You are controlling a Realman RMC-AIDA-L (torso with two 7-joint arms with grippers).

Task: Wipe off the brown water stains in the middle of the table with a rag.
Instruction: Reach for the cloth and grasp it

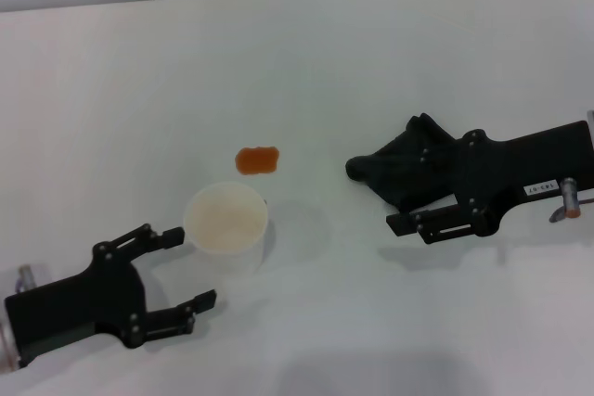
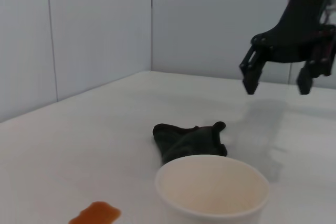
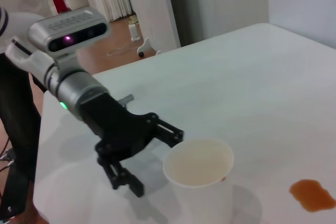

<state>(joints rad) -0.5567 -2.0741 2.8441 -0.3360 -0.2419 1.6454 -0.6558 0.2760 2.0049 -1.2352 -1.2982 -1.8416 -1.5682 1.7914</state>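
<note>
Here is the white table, and near its middle sits the brown water stain, a small glossy orange-brown blob. Just beside it, on the robot's near side, stands a white paper cup, upright and open-mouthed, close to the stain but not touching it.

Over on the right, the rag lies crumpled on the tabletop, a black bundle well apart from the stain. The right gripper hangs above it, and the left wrist view settles the matter: the fingers are spread wide and raised clear of the cloth, nothing between them, their shadow falling on the table beyond the rag. From the head view the gripper's far finger overlaps the cloth, the near one juts out over bare table. So the rag sits under and just ahead of the fingertips, on the side toward the stain.

On the left, the left gripper rests low by the cup, fingers parted, holding nothing. One fingertip reaches almost to the cup's rim; the right wrist view shows the cup just in front of the parted fingers rather than between them
</note>
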